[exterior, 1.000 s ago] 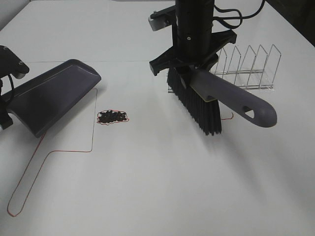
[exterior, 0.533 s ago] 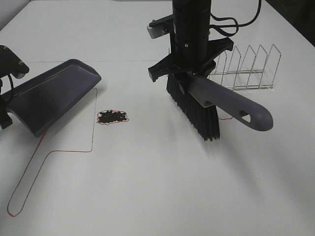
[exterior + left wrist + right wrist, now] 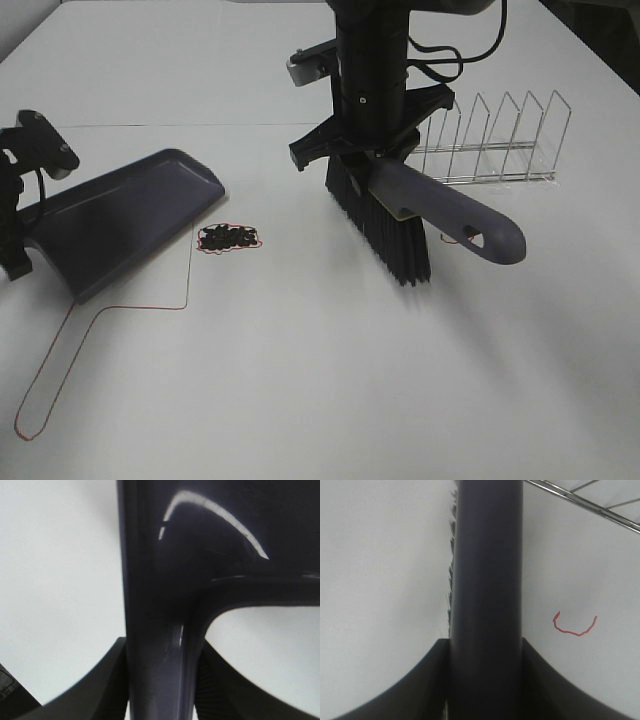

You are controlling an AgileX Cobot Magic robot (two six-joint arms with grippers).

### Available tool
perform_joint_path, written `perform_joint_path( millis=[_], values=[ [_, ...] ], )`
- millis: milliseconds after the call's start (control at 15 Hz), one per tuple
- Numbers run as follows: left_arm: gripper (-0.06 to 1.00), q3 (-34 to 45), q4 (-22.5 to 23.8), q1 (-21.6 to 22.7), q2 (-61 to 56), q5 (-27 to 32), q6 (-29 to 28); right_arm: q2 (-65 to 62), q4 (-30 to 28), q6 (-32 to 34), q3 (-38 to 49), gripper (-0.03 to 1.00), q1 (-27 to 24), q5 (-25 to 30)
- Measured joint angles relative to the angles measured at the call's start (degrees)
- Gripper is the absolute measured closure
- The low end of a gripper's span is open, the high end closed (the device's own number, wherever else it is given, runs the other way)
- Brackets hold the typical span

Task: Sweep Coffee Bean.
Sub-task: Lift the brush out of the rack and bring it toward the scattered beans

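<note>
My left gripper [image 3: 160,680] is clamped on the neck of the dustpan [image 3: 130,215], its black fingers [image 3: 107,680] pressed to either side of the smooth, glossy handle; the plastic is dark purplish grey and catches a curved streak of light where the handle flares into the pan; the pan itself is a broad, shallow tray with raised sides and rounded corners, its open lip pointing toward the middle of the table [image 3: 320,400], and I cannot tell whether that lip touches the surface; my right gripper [image 3: 485,680] pinches the brush [image 3: 400,215] by its thick, rounded handle of the same dark plastic, which ends in a blunt tip with a small hanging hole; the bristles [image 3: 385,225] are black, dense and straight, hanging in a long row under the handle; the coffee beans [image 3: 229,237] lie in a small, lumpy, dark cluster on the matte white tabletop, ringed by a thin red line, just beside the dustpan's lip and well apart from the bristles; a thin red outline [image 3: 190,280] runs over the table from beside the pan; a wire rack [image 3: 500,140] of thin, shiny loops stands behind the brush
</note>
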Motion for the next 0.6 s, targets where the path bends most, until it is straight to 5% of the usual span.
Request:
perform_joint_path(
  millis=[600],
  values=[
    [0.61, 0.0, -4.47, -0.86, 1.32, 3.27, 0.06, 8.71, -0.06, -4.3, -9.63, 0.62, 3.67, 0.0]
  ],
)
